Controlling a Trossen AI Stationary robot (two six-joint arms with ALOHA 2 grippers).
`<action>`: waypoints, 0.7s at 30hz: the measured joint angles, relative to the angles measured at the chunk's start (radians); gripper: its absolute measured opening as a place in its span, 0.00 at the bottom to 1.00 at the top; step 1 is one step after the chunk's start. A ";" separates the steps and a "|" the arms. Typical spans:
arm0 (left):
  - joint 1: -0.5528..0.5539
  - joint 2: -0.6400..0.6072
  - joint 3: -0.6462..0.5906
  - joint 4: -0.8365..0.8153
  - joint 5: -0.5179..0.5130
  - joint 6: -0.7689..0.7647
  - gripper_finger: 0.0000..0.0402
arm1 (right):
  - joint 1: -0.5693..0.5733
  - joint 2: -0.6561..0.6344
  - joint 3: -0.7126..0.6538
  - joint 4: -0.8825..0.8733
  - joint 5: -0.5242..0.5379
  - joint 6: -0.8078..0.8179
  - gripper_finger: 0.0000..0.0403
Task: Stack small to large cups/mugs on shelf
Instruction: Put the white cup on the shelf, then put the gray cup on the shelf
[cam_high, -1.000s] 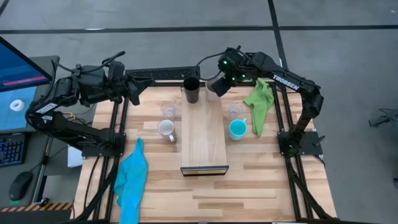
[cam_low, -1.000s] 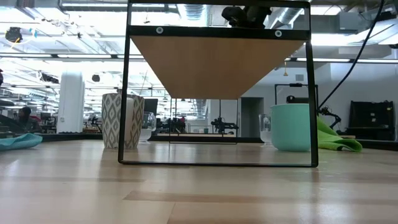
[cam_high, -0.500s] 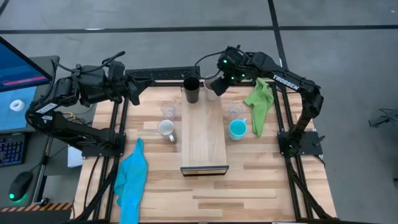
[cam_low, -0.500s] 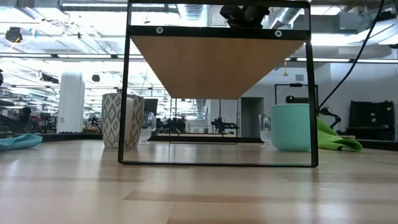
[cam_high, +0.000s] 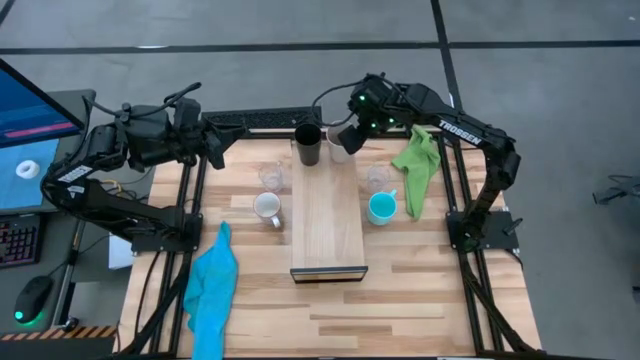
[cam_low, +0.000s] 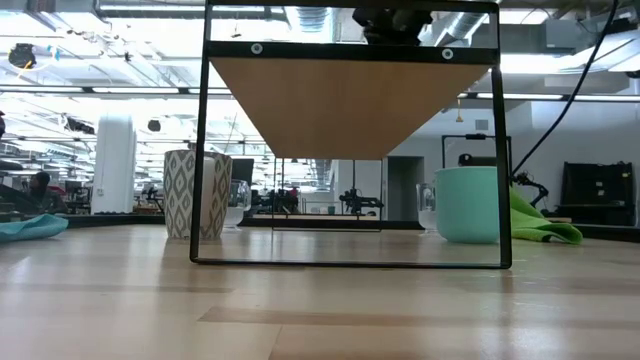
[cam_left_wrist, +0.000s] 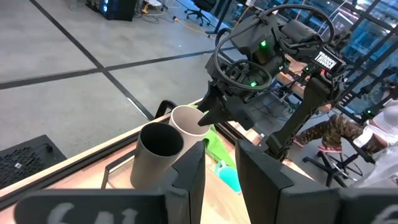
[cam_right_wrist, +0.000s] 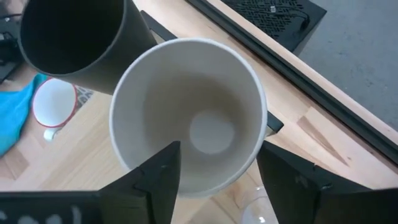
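From overhead my right gripper hides part of the beige cup beside the black cup at the shelf's far end; jaws spread around it, not clenched. Left gripper's jaws: part open.

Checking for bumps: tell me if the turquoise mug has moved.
No. The turquoise mug stands where it did, just right of the shelf in the high view.

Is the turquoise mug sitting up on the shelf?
No, the turquoise mug stands on the table, beside the shelf.
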 joint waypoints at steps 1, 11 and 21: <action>0.000 0.000 0.000 0.000 0.000 0.000 0.20 | 0.000 -0.004 0.000 0.002 -0.002 -0.004 0.58; 0.000 0.000 0.000 -0.007 0.019 0.000 0.20 | -0.007 -0.053 0.000 0.034 -0.032 -0.008 0.57; 0.000 0.000 0.000 -0.015 0.060 0.000 0.20 | 0.003 -0.216 0.001 0.020 -0.034 -0.008 0.57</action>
